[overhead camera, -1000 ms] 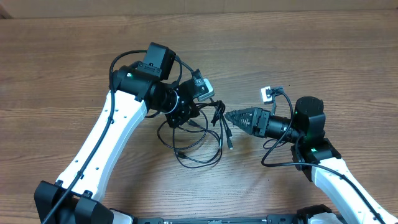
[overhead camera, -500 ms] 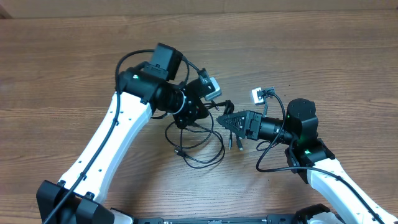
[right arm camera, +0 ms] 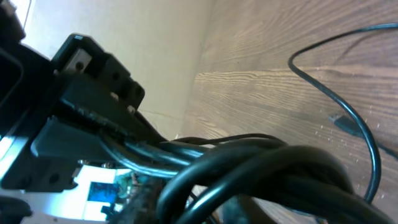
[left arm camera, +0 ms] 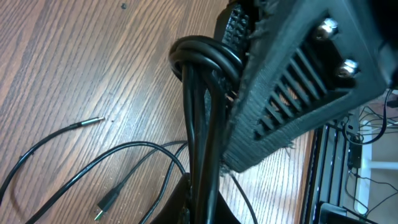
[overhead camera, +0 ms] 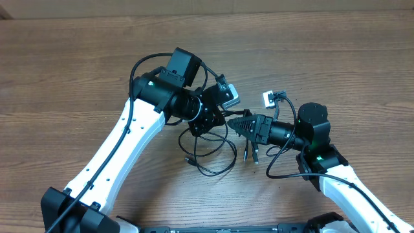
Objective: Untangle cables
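Note:
The cables are thin black cords; part lies in loops on the wooden table, part is lifted in a bunch between the two arms. My left gripper is shut on that bunch, and in the left wrist view the cords rise from its fingers to a tight loop. My right gripper points left with its tip in the same bunch, its ribbed finger pressed against the loop. Thick cords fill its jaws. Two metal-tipped plugs dangle below it.
A loose cord end with a plug lies on the table under the left gripper. The right arm's own wire and white camera stick up behind its wrist. Both arm bases stand at the near edge.
The right gripper moved left into the bunch and its jaws narrowed round the cords. The left arm shifted right and up with the cables. The dangling plugs swung slightly right.

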`<action>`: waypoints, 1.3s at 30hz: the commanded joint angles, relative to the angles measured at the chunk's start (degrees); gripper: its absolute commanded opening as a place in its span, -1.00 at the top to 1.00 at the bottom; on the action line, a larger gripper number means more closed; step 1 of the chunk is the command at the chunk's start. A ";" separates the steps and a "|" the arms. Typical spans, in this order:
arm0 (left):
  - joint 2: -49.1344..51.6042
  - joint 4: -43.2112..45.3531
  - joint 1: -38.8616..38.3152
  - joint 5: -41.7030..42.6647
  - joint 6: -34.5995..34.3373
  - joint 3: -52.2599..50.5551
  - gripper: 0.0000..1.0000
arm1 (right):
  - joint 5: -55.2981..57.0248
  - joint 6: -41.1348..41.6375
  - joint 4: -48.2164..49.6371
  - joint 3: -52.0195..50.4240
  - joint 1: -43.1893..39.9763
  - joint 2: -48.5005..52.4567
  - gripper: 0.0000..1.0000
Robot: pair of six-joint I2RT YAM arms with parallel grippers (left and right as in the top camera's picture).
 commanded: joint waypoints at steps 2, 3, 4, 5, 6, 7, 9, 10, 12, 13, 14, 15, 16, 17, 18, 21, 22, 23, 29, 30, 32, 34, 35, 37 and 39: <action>0.26 0.24 -0.11 1.07 -1.27 0.85 0.91 | 0.37 0.04 0.39 0.68 0.31 -0.26 0.60; 0.35 0.24 -0.11 1.07 -1.29 0.85 0.91 | 0.33 0.07 0.44 0.68 0.31 -0.26 0.63; 0.52 0.24 -0.11 0.79 -1.66 0.85 0.92 | 0.00 0.04 0.90 0.68 0.31 -0.26 0.64; 0.63 0.28 -0.11 0.17 -2.25 0.85 0.91 | -0.52 0.02 1.66 0.68 0.31 -0.26 0.65; 0.92 0.37 -0.11 -0.87 -3.19 0.85 0.92 | -1.25 0.00 2.71 0.68 0.31 -0.26 0.65; 1.18 0.52 -0.11 -2.27 -4.61 0.85 0.92 | -2.40 -0.07 4.46 0.68 0.31 -0.26 0.66; 1.49 0.79 -0.09 -3.21 -6.54 0.85 0.91 | -3.78 -0.26 6.93 0.68 0.31 -0.26 0.70; 1.57 1.16 -0.04 -3.02 -7.50 0.85 0.92 | -4.35 -0.33 8.15 0.68 0.31 -0.26 0.71; 1.57 2.23 0.00 -2.71 -8.98 0.85 0.92 | -4.87 -0.44 9.35 0.68 0.31 -0.26 0.80; 1.57 2.95 0.00 -2.73 -9.77 0.85 0.92 | -4.87 -0.46 9.51 0.68 0.31 -0.26 0.85; 1.57 3.61 0.00 -2.73 -10.49 0.85 0.92 | -4.87 -0.48 9.62 0.68 0.31 -0.26 0.90; 1.57 4.35 0.00 -2.75 -11.37 0.85 0.91 | -4.98 -0.96 9.62 0.68 0.31 -0.26 0.92; 1.57 4.87 0.00 -2.78 -12.28 0.85 0.91 | -5.29 -1.95 9.68 0.68 0.31 -0.26 0.92; 1.57 5.25 0.07 -2.78 -12.96 0.85 0.91 | -5.29 -1.99 9.66 0.68 0.31 -0.26 0.92; 1.60 5.70 0.07 -2.86 -14.12 0.85 0.91 | -5.33 -1.99 9.73 0.68 0.31 -0.26 0.92; 2.14 6.88 0.04 -5.03 -18.08 0.85 0.92 | -9.18 -3.52 15.13 0.68 0.31 -0.26 0.92; 2.38 6.99 0.07 -6.05 -18.91 0.85 0.92 | -9.99 -3.50 16.46 0.68 0.31 -0.26 0.92; 2.51 7.10 0.09 -7.28 -19.89 0.85 0.91 | -11.08 -3.50 18.36 0.68 0.31 -0.26 0.92; 2.75 7.76 2.49 -10.93 -28.26 0.85 0.91 | -13.20 -3.56 23.37 0.68 0.31 -0.26 0.92; 2.75 7.82 2.99 -10.93 -29.62 0.85 0.91 | -13.29 -3.93 23.34 0.68 0.31 -0.26 0.92; 2.75 7.82 3.85 -10.91 -31.76 0.85 0.92 | -14.53 -5.01 23.89 0.68 0.31 -0.26 0.92; 2.75 7.67 4.72 -10.93 -33.38 0.85 0.91 | -16.37 -5.01 26.03 0.68 0.31 -0.26 0.92; 2.75 7.54 4.94 -10.93 -33.35 0.85 0.92 | -17.57 -5.01 27.85 0.68 0.31 -0.26 0.92; 2.75 7.50 5.29 -10.93 -33.35 0.85 0.92 | -20.24 -5.01 33.27 0.68 0.31 -0.26 0.92; 2.75 7.56 5.31 -11.45 -33.38 0.85 0.92 | -22.69 -4.96 39.76 0.68 0.31 -0.26 0.92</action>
